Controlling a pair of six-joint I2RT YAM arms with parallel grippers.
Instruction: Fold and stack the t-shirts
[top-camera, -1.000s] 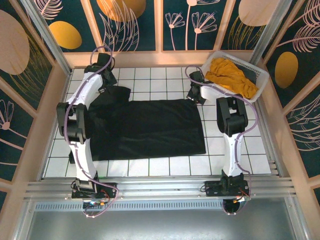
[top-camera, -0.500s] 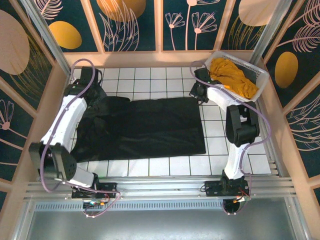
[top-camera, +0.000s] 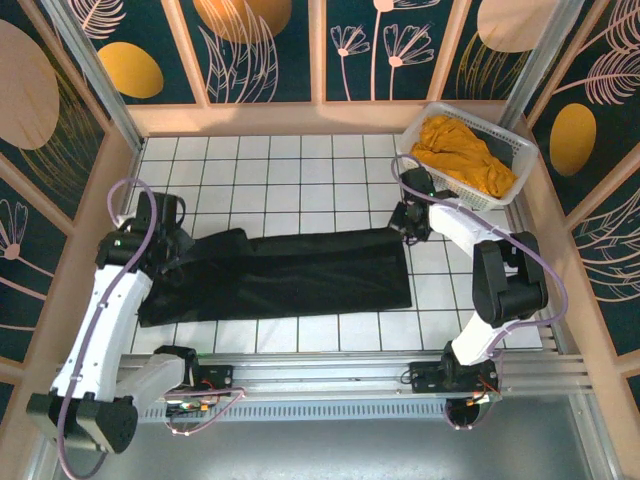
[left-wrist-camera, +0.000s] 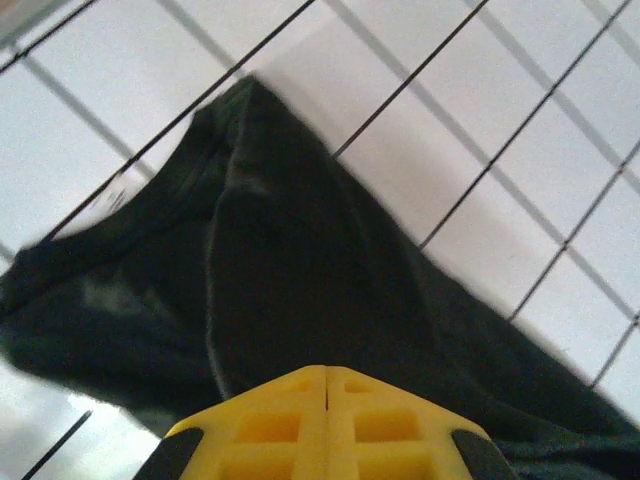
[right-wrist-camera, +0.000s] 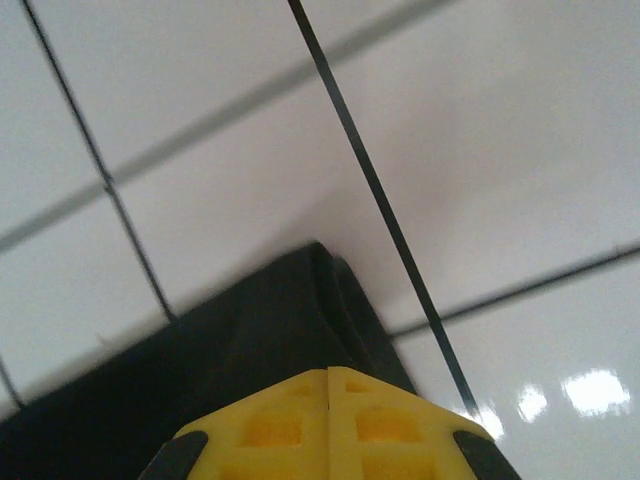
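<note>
The black t-shirt (top-camera: 290, 275) lies as a long band across the tiled table, its far edge drawn over toward the near side. My left gripper (top-camera: 178, 243) is at its far-left corner by the collar. The yellow jaws (left-wrist-camera: 327, 372) are shut, with black cloth (left-wrist-camera: 300, 260) running out from their tip. At the far-right corner my right gripper (top-camera: 403, 225) is shut (right-wrist-camera: 329, 375) on the doubled hem (right-wrist-camera: 330, 290). The mustard-yellow t-shirt (top-camera: 465, 155) lies bunched in the white basket (top-camera: 487, 122) at the back right.
The basket stands just behind my right gripper. Wooden walls close in the table on the left, back and right. White tiles (top-camera: 290, 175) lie bare behind the black shirt, and a narrow strip is bare along the near rail (top-camera: 330, 375).
Both grippers came toward the near side with the black shirt's far edge, so the spread shirt is now a narrower band. The left arm swung out to the left.
</note>
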